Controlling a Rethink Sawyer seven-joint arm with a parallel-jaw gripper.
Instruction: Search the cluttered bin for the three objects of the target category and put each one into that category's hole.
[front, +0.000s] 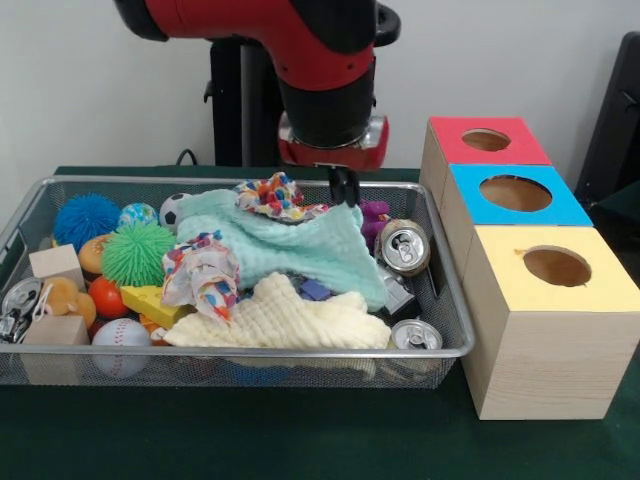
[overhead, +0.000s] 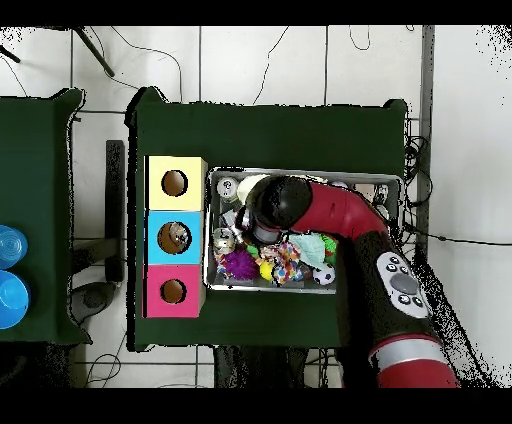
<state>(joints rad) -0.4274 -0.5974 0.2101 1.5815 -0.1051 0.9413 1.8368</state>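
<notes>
Hanging just over the back of the bin, the tool (front: 345, 185) shows as two dark tips close together. They look nearly shut, with the green cloth's corner between them. The tips sit right at the edge of the green cloth (front: 290, 245), beside a spotty rag (front: 270, 195).

The wire bin (front: 240, 352) stands on the dark green table (front: 300, 440). It is full of stuff. A yellow cloth (front: 285, 320) lies at the front, and another spotty rag (front: 200, 272) lies to its left. Two cans are on the right side: one can (front: 404, 246) is tipped up against the wall, and the other can (front: 415, 336) lies in the front corner. A third can (front: 20, 297) rests at the far left. Near it are a blue spiky ball (front: 85, 217), a green spiky ball (front: 138, 253), a baseball (front: 120, 340), a soccer ball (front: 173, 208) and wood blocks (front: 56, 265).

Right of the bin stand three wood boxes in a row. The red box (front: 487, 141) is at the back, the blue box (front: 515, 194) is in the middle, and the yellow box (front: 555, 268) is at the front. Each has one round hole on top. From above, the red arm (overhead: 345, 215) reaches across the bin.
</notes>
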